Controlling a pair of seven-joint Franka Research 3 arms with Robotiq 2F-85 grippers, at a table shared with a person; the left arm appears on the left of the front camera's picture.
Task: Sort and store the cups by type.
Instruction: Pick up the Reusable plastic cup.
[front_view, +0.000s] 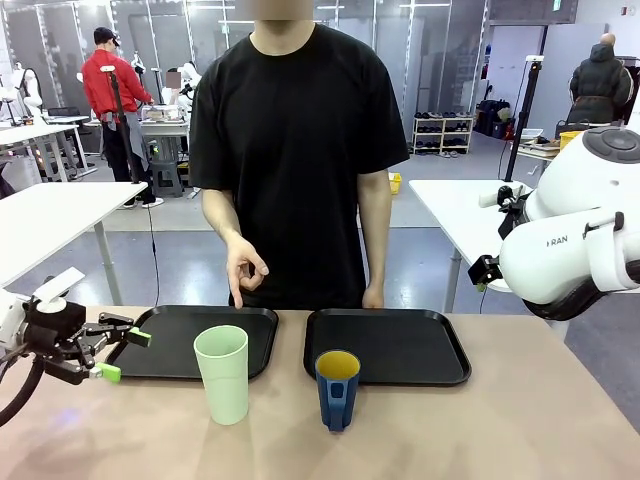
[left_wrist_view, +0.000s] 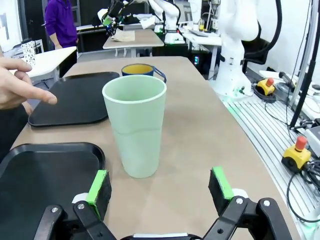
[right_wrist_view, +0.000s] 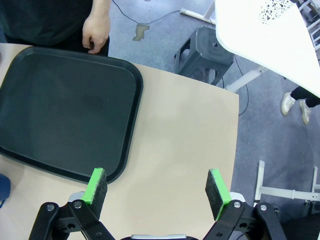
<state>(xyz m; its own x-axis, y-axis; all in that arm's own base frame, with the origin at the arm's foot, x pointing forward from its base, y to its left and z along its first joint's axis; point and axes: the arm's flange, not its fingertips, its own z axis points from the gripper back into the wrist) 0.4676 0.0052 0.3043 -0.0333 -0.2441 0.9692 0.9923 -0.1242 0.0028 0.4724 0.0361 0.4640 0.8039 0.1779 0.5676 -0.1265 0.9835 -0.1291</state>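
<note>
The tan table (front_view: 520, 420) carries four things. In the front view a dark blue mug (front_view: 337, 392) stands upright near the middle, its handle turned to 6 o'clock. From the mug, a mint-green tumbler (front_view: 222, 375) stands upright at 9 o'clock, near but apart. Two black trays lie side by side farther back with a narrow gap between them. The left tray (front_view: 170, 345) is at 10 o'clock and the right tray (front_view: 400, 345) at 1 o'clock.

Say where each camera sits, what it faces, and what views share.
Front: fixed on the robot's side, facing the person across the table; left gripper low left, right arm at right.
Left wrist: on the left arm, looking past open fingers at the mint tumbler, blue mug behind.
Right wrist: raised, looking down past the open right gripper at the right tray.
Shared: front and left wrist both show tumbler and mug.
</note>
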